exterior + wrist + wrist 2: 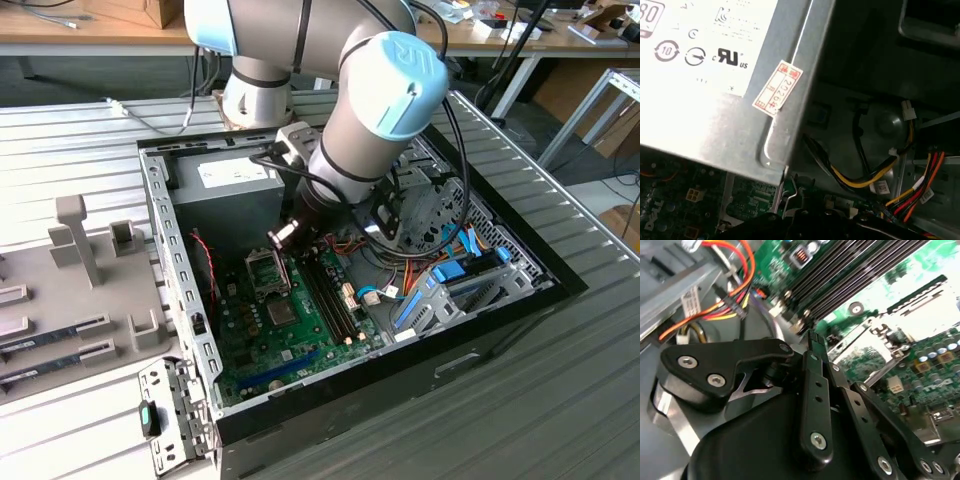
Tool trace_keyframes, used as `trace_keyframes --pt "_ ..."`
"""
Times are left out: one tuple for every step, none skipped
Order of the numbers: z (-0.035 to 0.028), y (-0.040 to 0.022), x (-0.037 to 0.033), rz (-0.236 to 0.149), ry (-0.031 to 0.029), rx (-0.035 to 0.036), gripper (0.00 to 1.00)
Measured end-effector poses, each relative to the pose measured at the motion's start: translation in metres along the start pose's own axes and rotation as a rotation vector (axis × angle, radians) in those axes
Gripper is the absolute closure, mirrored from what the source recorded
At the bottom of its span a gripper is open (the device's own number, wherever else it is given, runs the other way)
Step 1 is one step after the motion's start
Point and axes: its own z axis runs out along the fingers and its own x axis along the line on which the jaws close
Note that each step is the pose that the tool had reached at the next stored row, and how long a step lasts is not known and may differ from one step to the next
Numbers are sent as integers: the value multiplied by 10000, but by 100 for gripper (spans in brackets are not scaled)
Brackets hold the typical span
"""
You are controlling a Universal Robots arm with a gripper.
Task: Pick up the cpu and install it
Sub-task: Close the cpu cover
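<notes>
cpu, silvery square, flat on motherboard

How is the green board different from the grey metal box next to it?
The board is green and flat, covered with tiny parts; the box is plain silvery grey, with a white label. The box stands taller than the board. Both sit inside the open computer case.

Even room light; glare whitens the motherboard in the second wrist view.
</notes>
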Motion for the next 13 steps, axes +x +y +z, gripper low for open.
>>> trace_keyframes --pt "1 0 -1 -55 -18 -109 89" --pt "2 0 0 -190 -16 -228 89" --pt "4 -1 0 -390 16 -300 89" --pt "5 -1 0 -544 42 -344 89" --pt "9 -2 -1 -777 83 -406 89" --pt "13 -2 -1 -951 121 -435 89" --pt "21 -5 -1 -1286 206 -463 89" --pt "30 -8 -3 -1555 271 -491 89" --pt "35 -12 -8 -1878 341 -549 89" --pt "35 -17 -28 -1993 348 -630 89" --pt "36 -21 -42 -2040 332 -717 89" --pt "35 -24 -53 -2083 314 -800 89" --pt "36 -25 -60 -2147 295 -902 89"
